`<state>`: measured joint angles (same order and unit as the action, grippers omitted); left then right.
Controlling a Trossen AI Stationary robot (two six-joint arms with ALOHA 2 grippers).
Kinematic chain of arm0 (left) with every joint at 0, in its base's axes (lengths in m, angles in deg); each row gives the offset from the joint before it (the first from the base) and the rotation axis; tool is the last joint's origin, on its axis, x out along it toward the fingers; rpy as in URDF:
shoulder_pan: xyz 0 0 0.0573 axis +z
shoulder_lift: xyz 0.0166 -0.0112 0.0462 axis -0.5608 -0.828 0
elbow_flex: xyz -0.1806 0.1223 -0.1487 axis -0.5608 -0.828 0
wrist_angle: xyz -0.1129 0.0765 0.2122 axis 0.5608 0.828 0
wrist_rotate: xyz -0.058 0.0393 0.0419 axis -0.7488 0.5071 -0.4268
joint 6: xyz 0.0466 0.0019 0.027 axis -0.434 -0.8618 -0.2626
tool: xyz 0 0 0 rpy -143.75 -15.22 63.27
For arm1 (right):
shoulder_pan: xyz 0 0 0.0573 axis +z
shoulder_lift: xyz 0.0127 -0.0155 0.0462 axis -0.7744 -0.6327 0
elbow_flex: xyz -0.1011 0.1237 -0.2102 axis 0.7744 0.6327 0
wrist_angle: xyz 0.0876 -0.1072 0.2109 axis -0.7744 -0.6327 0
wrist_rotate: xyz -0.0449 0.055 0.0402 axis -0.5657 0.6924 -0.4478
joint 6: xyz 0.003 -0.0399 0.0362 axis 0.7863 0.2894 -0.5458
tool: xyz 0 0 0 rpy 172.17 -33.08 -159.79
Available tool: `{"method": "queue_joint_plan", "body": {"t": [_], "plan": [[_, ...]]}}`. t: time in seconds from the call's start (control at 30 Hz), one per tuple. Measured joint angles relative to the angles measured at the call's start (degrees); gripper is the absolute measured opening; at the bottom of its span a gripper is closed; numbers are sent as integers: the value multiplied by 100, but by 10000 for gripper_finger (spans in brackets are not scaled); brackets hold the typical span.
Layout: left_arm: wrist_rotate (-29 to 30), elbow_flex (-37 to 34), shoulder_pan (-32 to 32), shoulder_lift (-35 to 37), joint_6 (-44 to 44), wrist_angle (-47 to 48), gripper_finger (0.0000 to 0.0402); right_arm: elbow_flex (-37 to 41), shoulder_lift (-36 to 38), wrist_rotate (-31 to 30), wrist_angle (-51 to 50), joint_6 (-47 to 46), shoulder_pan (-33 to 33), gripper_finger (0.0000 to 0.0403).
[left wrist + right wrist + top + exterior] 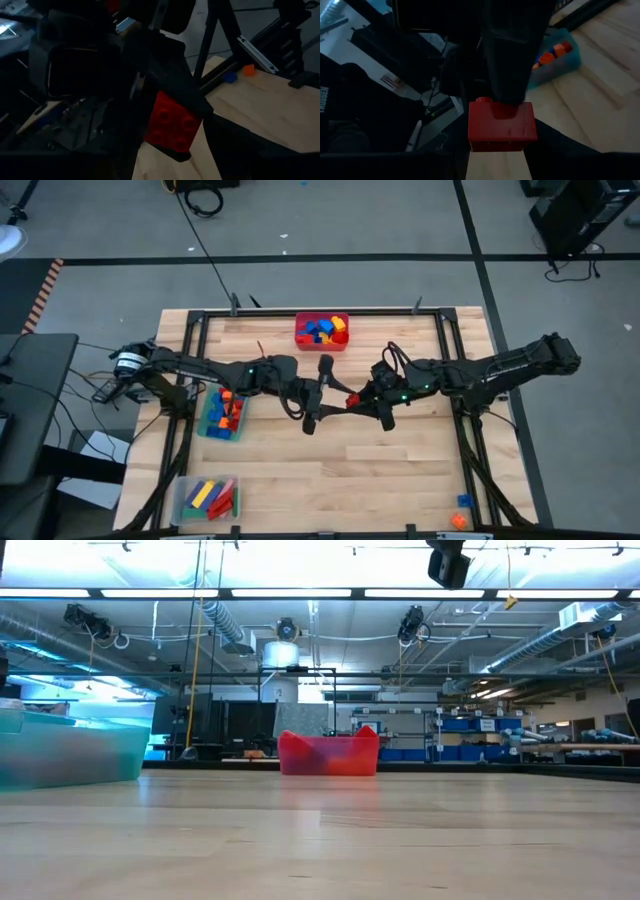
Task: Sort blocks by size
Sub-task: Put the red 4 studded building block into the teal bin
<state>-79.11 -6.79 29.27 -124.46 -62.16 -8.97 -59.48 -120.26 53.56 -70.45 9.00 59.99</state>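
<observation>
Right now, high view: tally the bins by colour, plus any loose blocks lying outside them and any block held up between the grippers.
Red bin: 1
Teal bin: 1
Clear bin: 1
Loose blocks at the table's near right corner: 2, blue and orange
Red block between the grippers above the table: 1
Total: 6

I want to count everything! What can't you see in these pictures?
High view: the red block is tiny, half hidden between the arms.
Right wrist view: a dark finger covers its top.
Low view: the red bin wall hides the blocks inside.
High view: the loose blue block is too small to size.
</observation>
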Motion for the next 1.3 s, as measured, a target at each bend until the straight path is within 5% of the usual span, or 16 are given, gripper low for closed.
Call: {"method": "queue_joint_plan", "body": {"t": [0.43, 1.3], "plan": [[-301, 2, -22, -124, 42, -222, 223, 7, -2, 38, -54, -59, -31, 158], [-5, 9, -37, -127, -372, 81, 200, 14, -11, 293, 86, -267, -151, 158]]}}
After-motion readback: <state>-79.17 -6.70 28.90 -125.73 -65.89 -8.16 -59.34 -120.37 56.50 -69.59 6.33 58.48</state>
